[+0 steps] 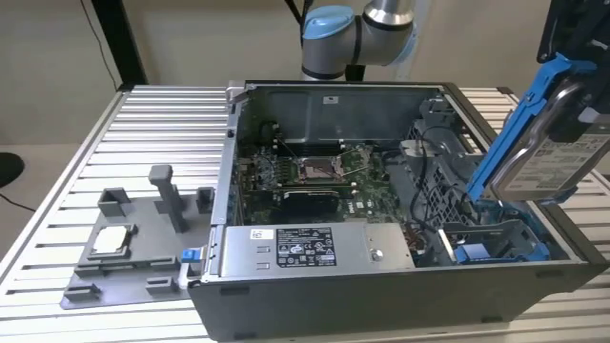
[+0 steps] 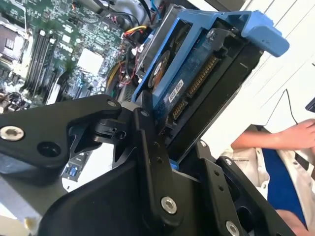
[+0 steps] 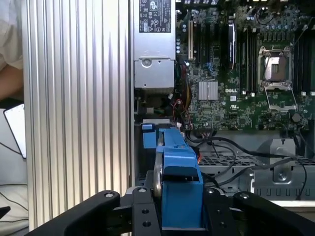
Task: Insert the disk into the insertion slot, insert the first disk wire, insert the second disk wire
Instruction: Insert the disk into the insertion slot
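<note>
Currently grips the disk (image 1: 558,161) in the clamped end effector (image 3: 179,211), tilted above the insertion slot (image 1: 496,236), not yet inside. Judged as first step; probably calls for squaring with that slot.

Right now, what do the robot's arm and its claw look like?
The arm is a silver-grey tube with rounded joints and light blue caps. The gripper is matte black, built of flat angular link plates held by silver screws.
</note>
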Controlling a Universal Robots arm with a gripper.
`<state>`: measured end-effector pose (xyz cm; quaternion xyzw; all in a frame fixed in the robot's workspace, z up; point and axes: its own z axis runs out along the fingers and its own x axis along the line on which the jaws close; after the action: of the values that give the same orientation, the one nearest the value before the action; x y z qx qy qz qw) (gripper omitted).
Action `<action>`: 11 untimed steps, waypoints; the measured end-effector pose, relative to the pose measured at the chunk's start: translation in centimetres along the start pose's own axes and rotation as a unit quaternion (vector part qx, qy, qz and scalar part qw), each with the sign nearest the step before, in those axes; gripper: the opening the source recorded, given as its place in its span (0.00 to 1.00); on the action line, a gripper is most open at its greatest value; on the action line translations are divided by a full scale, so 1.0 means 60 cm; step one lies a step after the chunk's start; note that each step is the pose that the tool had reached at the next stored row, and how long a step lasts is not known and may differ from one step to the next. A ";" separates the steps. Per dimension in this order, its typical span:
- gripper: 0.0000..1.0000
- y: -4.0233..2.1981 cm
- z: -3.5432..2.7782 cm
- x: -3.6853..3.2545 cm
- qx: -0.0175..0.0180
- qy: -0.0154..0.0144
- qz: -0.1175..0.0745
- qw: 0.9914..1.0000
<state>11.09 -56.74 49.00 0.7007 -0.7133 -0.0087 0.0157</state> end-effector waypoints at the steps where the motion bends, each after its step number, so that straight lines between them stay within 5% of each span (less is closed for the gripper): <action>1: 0.00 0.000 0.002 0.000 0.001 -0.001 0.000 1.000; 8: 0.00 -0.001 0.018 0.005 0.004 -0.003 -0.001 1.000; 11: 0.00 -0.001 0.026 0.010 0.003 -0.009 -0.003 1.000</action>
<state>11.09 -57.37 47.44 0.7027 -0.7113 -0.0129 0.0065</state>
